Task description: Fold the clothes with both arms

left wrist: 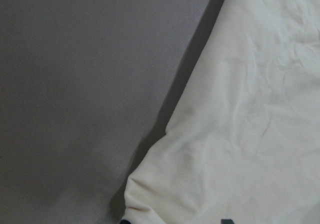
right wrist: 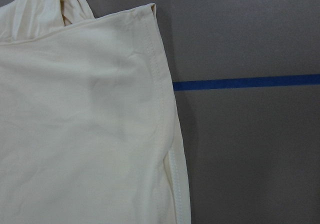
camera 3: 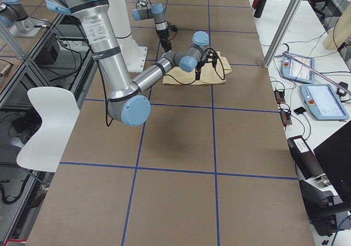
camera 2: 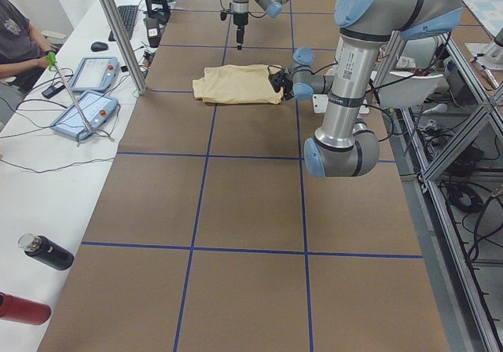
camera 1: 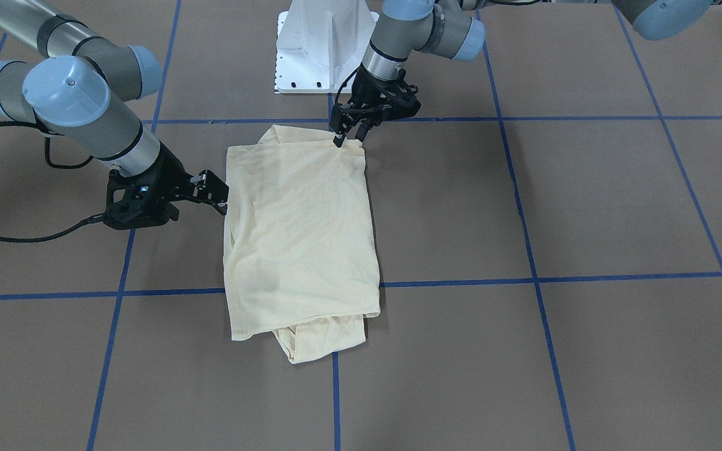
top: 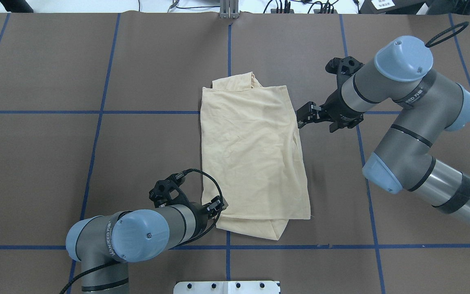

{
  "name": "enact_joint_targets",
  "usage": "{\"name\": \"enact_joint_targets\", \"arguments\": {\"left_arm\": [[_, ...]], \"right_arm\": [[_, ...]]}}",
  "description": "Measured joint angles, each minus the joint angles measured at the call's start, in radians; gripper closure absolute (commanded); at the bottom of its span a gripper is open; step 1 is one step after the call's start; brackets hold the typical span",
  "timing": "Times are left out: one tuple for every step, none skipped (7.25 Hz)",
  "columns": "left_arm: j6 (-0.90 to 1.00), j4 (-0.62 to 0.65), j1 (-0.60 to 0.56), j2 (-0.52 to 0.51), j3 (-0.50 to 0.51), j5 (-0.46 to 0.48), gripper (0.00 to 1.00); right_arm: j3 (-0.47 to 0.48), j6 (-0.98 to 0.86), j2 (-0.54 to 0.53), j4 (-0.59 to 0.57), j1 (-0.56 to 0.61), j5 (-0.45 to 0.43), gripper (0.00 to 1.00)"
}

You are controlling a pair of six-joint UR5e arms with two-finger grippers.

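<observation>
The clothes (top: 255, 155) are one pale cream shirt, folded into a long rectangle in the middle of the table, with extra layers poking out at both short ends. Its print, collar and tag are hidden. My left gripper (top: 218, 206) is at the shirt's near left corner; in the front view its fingers (camera 1: 340, 139) stand apart just over that corner, open. In the left wrist view, the corner of the clothes (left wrist: 240, 134) lies between two dark fingertips. My right gripper (top: 300, 118) is raised beside the shirt's right long edge (right wrist: 165, 109), open and holding nothing.
The white pedestal base (camera 1: 323, 50) stands at the robot's side of the table. Blue tape lines (top: 96, 112) grid the brown tabletop. In the left side view, a side bench carries pendants (camera 2: 82, 104) and bottles (camera 2: 47, 251), with a seated person (camera 2: 16, 38).
</observation>
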Motion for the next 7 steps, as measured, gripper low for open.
{"name": "enact_joint_targets", "arguments": {"left_arm": [[0.000, 0.049, 0.000, 0.001, -0.037, -0.001, 0.33], [0.000, 0.077, 0.001, 0.003, -0.057, -0.001, 0.33], [0.001, 0.087, 0.002, 0.003, -0.058, -0.002, 0.33], [0.002, 0.089, 0.004, 0.001, -0.047, -0.001, 0.33], [0.002, 0.087, 0.005, -0.001, -0.031, -0.001, 0.33], [0.003, 0.084, 0.006, -0.002, -0.019, -0.001, 0.33], [0.003, 0.083, 0.007, -0.002, -0.011, -0.001, 0.33]], "right_arm": [[-0.001, 0.000, 0.000, 0.001, -0.002, -0.001, 0.00], [-0.004, 0.000, 0.000, 0.001, -0.004, -0.002, 0.00], [-0.006, 0.000, 0.000, 0.001, -0.005, -0.002, 0.00], [-0.007, 0.000, 0.000, 0.001, -0.005, -0.002, 0.00], [-0.008, 0.000, 0.000, 0.001, -0.006, -0.002, 0.00], [-0.009, 0.000, 0.000, 0.001, -0.006, -0.002, 0.00], [-0.010, 0.000, 0.001, 0.001, -0.006, -0.002, 0.00]]}}
